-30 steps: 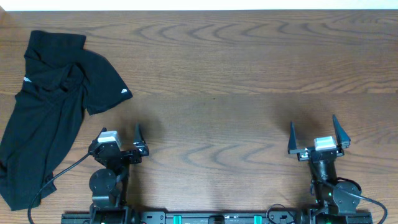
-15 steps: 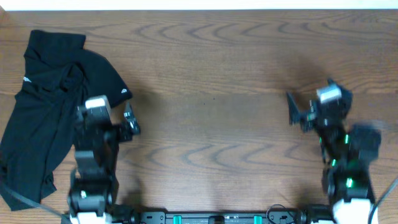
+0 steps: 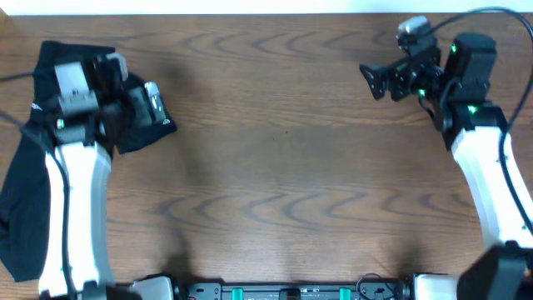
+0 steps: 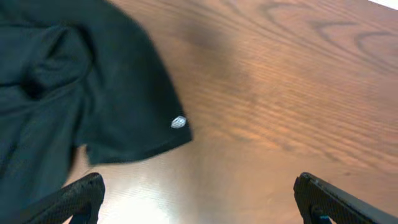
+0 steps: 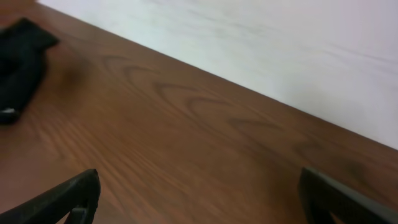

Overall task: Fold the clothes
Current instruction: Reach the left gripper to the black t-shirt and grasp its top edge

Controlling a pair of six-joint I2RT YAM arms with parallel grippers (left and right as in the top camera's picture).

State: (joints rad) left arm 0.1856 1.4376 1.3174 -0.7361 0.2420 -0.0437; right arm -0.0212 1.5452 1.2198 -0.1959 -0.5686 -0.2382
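While the left claw (image 4: 199, 186) hovers, shirt (image 4: 118, 93) lies crumpled.

The black shirt (image 3: 21, 200) lies unfolded and crumpled at the far left of the counter (image 3: 283, 167), stretched in a long strip from the back edge toward the front. Its soft fabric is bunched in folds near the collar end. One short sleeve (image 4: 134, 118) spreads flat toward the middle, with a small white logo (image 4: 178, 122) near its hem.
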